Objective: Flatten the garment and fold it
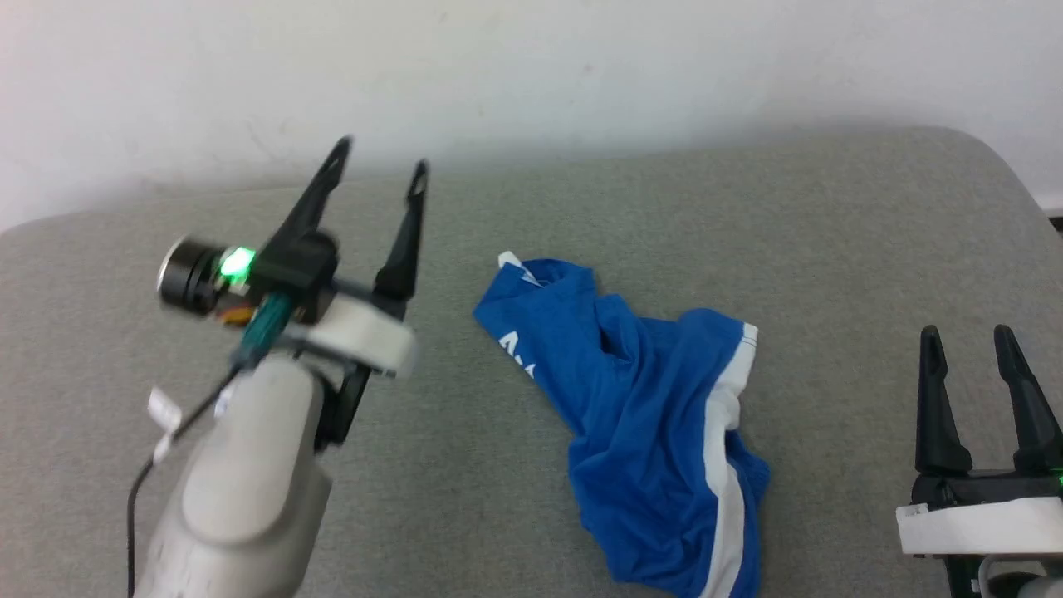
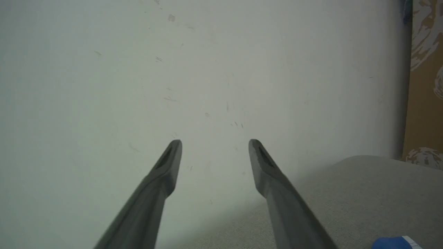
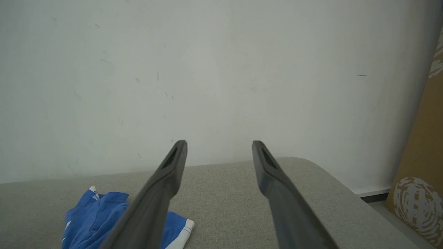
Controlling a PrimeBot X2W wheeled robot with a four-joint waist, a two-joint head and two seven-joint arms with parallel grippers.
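The garment [image 1: 648,415], bright blue shorts with a white side stripe and white trim, lies crumpled in a heap on the grey padded surface [image 1: 872,249], right of centre. A corner of the garment [image 2: 394,243] peeks in at the left wrist view's bottom right, and the garment [image 3: 93,221] lies low and left in the right wrist view. My left gripper [image 1: 380,164] is raised left of the heap, open, holding nothing, fingers aimed at the wall. My right gripper [image 1: 967,339] stands open at the lower right, apart from the cloth.
A white wall [image 1: 531,66] runs behind the padded surface's far edge. A brown board with white print [image 3: 420,186] leans at the right beyond the surface's rounded corner. A cable and white tag [image 1: 162,415] hang from the left forearm.
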